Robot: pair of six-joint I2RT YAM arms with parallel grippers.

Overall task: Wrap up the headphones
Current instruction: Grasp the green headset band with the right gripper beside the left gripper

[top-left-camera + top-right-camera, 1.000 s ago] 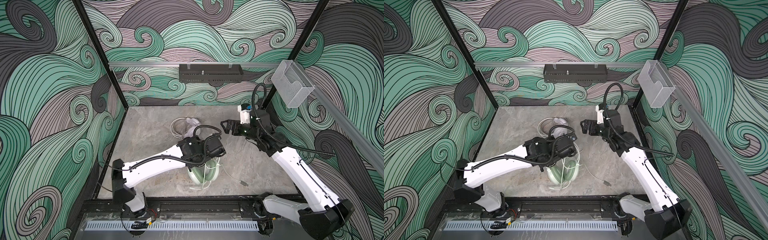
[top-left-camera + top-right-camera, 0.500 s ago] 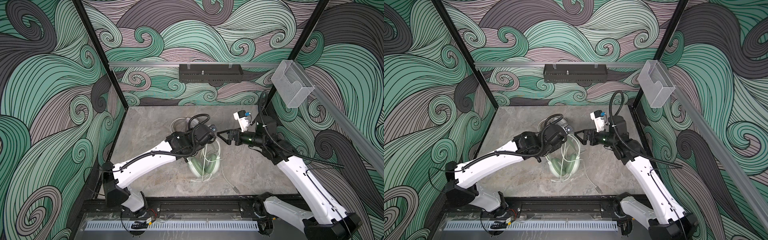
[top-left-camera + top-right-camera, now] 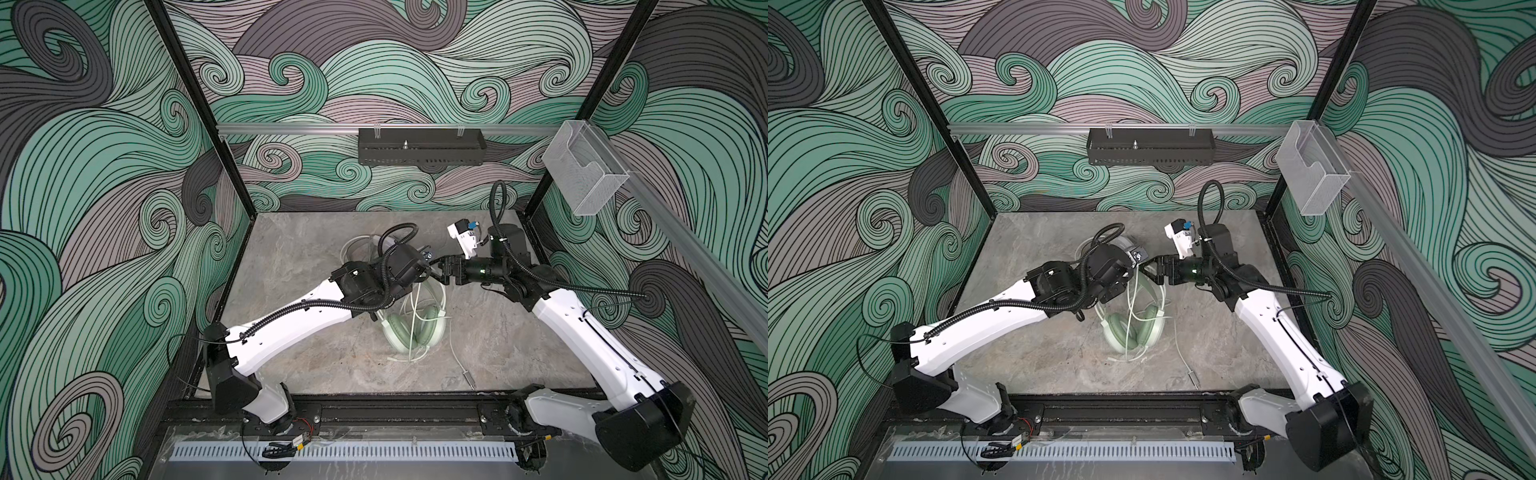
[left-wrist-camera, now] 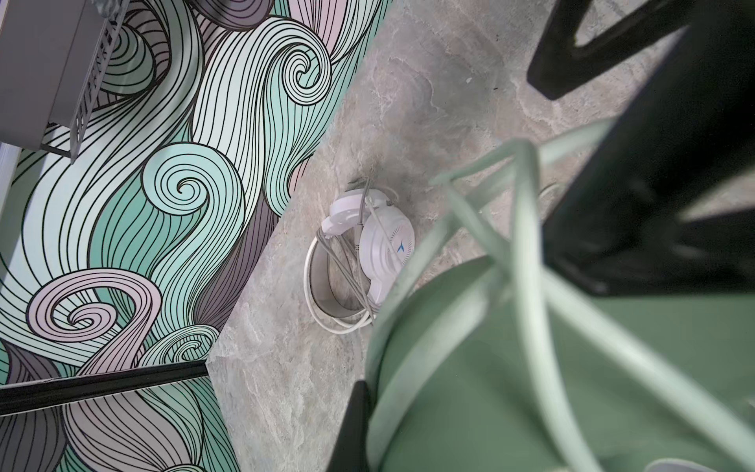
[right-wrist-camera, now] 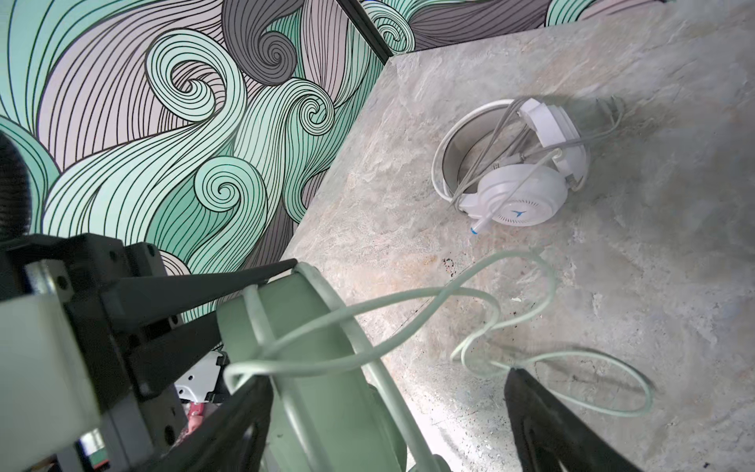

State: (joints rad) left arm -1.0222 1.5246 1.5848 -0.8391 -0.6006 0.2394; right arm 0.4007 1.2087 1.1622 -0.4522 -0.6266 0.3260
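Mint-green plastic fills the lower right of my left wrist view, too close to be sharp. It is the broad, smooth headband of the pale mint-green headset [image 3: 411, 332]. Its padded earcups hang at the middle of the grey marbled tabletop [image 3: 311, 353], and I cannot tell whether they touch it. My left gripper [image 5: 257, 296] is clamped on that band, though in both top views its fingers are hidden under the wrist. My right gripper [image 5: 384, 382] stands just beside it with jaws spread wide, gripping nothing, and a loop of the thin rubbery mint cable [image 5: 408, 302] runs between them. The cable's metal plug [image 3: 468, 377] lies nearer the front edge. The glossy all-white headset [image 5: 519, 196] lies toward the back with its cable draped across it, half covered by my left arm from above.
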